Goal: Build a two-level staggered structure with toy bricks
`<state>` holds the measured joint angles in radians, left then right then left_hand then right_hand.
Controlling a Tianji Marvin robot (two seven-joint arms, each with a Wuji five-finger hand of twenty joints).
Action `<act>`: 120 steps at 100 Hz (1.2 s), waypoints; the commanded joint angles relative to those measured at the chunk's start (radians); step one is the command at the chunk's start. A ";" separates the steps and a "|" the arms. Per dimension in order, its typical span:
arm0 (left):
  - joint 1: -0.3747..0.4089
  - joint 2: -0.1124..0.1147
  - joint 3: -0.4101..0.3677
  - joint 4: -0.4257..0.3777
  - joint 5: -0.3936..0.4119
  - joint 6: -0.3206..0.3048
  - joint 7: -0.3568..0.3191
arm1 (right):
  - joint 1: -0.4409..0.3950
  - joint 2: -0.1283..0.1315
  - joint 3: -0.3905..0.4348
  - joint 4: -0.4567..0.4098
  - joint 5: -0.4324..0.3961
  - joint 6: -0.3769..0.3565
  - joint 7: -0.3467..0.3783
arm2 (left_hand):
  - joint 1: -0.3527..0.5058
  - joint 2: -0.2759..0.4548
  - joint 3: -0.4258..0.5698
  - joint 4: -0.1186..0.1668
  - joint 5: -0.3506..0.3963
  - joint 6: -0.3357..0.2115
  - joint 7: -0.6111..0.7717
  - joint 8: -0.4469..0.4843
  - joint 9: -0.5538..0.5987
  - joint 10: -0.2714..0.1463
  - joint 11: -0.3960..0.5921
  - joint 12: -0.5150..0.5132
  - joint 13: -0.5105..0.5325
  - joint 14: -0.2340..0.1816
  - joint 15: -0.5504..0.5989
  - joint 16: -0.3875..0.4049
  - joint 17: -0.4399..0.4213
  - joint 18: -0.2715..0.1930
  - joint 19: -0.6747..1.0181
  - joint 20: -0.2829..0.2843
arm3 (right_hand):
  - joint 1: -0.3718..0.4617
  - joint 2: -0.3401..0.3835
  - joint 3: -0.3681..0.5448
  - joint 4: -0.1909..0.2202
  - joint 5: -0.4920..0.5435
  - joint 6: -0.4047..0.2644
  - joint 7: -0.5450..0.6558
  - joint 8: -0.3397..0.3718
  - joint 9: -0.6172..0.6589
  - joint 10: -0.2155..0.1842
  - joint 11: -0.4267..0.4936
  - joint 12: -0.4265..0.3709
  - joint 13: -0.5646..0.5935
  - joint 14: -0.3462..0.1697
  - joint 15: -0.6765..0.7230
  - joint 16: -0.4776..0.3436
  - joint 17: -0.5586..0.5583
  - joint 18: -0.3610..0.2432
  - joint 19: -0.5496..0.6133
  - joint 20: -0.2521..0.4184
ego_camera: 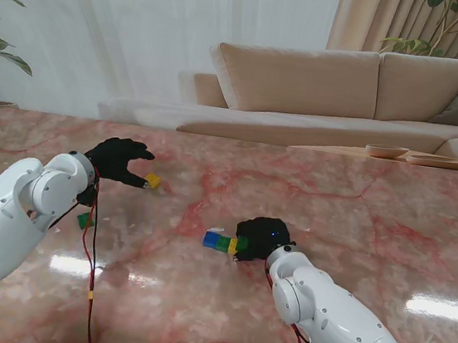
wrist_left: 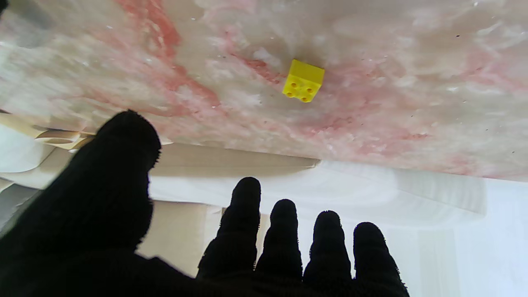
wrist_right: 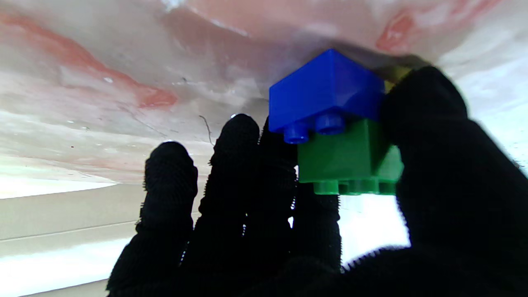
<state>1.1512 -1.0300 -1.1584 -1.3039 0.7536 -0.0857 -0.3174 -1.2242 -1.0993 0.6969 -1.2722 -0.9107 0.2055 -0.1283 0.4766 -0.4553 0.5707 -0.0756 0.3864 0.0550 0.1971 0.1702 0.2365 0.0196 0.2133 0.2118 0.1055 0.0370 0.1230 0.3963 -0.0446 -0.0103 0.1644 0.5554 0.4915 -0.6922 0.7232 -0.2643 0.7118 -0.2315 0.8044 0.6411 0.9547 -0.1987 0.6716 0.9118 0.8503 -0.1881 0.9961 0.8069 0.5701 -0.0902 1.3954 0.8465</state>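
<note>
1. Brick stack: green brick seated on the blue brick, offset so the blue studs show at one edge; a sliver of yellow brick sits against them on the side toward my palm. The stack rests on the marble table, in the grasp of my right hand.
2. Right hand: closed on the green brick, thumb on one flank, fingers along the opposite side. I judge the stagger is being set; I should press straight down through the studs and steady the blue base so it does not skid on the polished top.
3. Loose yellow brick: studs up, on the table just beyond the fingertips of my left hand, not touching them.
4. Left hand: spread, holding nothing, palm toward the table. To pick well I should bring thumb and forefinger to opposite side faces.
5. Small green piece: on the table near my left forearm; too small to identify further.
6. Risk: sideways pressure from the right thumb could tip the stack.
</note>
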 commanded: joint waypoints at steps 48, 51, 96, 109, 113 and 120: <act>-0.399 -0.064 0.442 0.493 -0.190 -0.034 0.050 | -0.004 0.000 -0.002 0.011 0.013 -0.007 0.032 | 0.359 -0.091 0.564 -0.004 -0.106 -0.133 -0.011 -0.014 -0.037 -0.076 -0.023 -0.024 -0.013 -0.076 0.036 -0.030 0.010 -0.050 0.093 -0.078 | 0.064 0.035 0.122 -0.003 0.055 -0.125 0.074 -0.001 0.039 -0.039 0.008 0.021 0.019 -0.022 -0.004 0.020 -0.006 -0.012 0.022 0.000; -0.417 -0.073 0.470 0.522 -0.206 -0.042 0.058 | -0.005 0.000 -0.001 0.011 0.015 -0.007 0.033 | 0.409 -0.086 0.553 0.001 -0.117 -0.160 -0.012 -0.015 -0.038 -0.080 -0.031 -0.029 -0.014 -0.077 0.039 -0.031 0.011 -0.050 0.097 -0.080 | 0.063 0.036 0.122 -0.003 0.055 -0.125 0.074 -0.001 0.039 -0.040 0.008 0.021 0.019 -0.021 -0.004 0.020 -0.007 -0.010 0.021 0.000; -0.607 -0.266 0.804 0.967 -0.352 -0.200 0.154 | -0.010 0.004 0.004 0.001 0.018 -0.010 0.057 | 0.342 -0.113 0.515 -0.030 -0.157 -0.174 0.041 0.007 -0.025 -0.086 0.022 0.002 0.041 -0.042 0.101 0.016 0.015 -0.027 0.205 -0.060 | 0.064 0.033 0.124 -0.003 0.057 -0.125 0.075 -0.001 0.040 -0.040 0.008 0.022 0.019 -0.020 -0.004 0.021 -0.007 -0.009 0.021 0.001; -0.615 -0.298 0.845 1.025 -0.356 -0.220 0.164 | -0.012 0.004 0.007 0.000 0.018 -0.010 0.056 | 0.266 -0.141 0.527 -0.035 -0.182 -0.136 0.176 0.076 -0.017 -0.092 0.086 0.048 0.065 -0.025 0.136 0.069 0.010 -0.007 0.271 -0.059 | 0.064 0.033 0.124 -0.003 0.057 -0.126 0.075 -0.002 0.040 -0.039 0.008 0.023 0.019 -0.021 -0.004 0.021 -0.007 -0.009 0.020 0.002; -0.615 -0.301 0.857 1.031 -0.353 -0.225 0.167 | -0.012 0.003 0.007 0.001 0.019 -0.010 0.055 | 0.233 -0.149 0.513 -0.035 -0.189 -0.118 0.223 0.099 -0.017 -0.087 0.106 0.078 0.070 -0.013 0.157 0.095 0.008 0.006 0.294 -0.051 | 0.065 0.033 0.125 -0.003 0.058 -0.126 0.075 -0.002 0.041 -0.040 0.008 0.023 0.020 -0.021 -0.004 0.021 -0.007 -0.009 0.020 0.002; -0.615 -0.303 0.874 1.039 -0.348 -0.230 0.174 | -0.010 0.002 0.004 0.006 0.022 -0.012 0.053 | 0.203 -0.161 0.505 -0.034 -0.203 -0.097 0.328 0.153 -0.020 -0.092 0.124 0.132 0.083 0.003 0.193 0.144 0.006 0.014 0.330 -0.040 | 0.063 0.033 0.124 -0.004 0.059 -0.127 0.075 -0.002 0.043 -0.041 0.008 0.023 0.021 -0.021 -0.004 0.021 -0.007 -0.009 0.020 0.002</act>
<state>0.5361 -1.3264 -0.2819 -0.2693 0.3961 -0.3096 -0.1493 -1.2224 -1.0975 0.7071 -1.2814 -0.8954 0.1928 -0.0912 0.7085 -0.5801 1.0830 -0.0838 0.2335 -0.0694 0.4396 0.2735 0.2210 -0.0461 0.3067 0.2970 0.1481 0.0015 0.2698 0.4983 -0.0289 -0.0161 0.4499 0.4946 0.4915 -0.6961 0.7287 -0.2644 0.7109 -0.2315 0.8130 0.6379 0.9557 -0.1987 0.6628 0.9119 0.8503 -0.1881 0.9958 0.8069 0.5692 -0.0902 1.3954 0.8465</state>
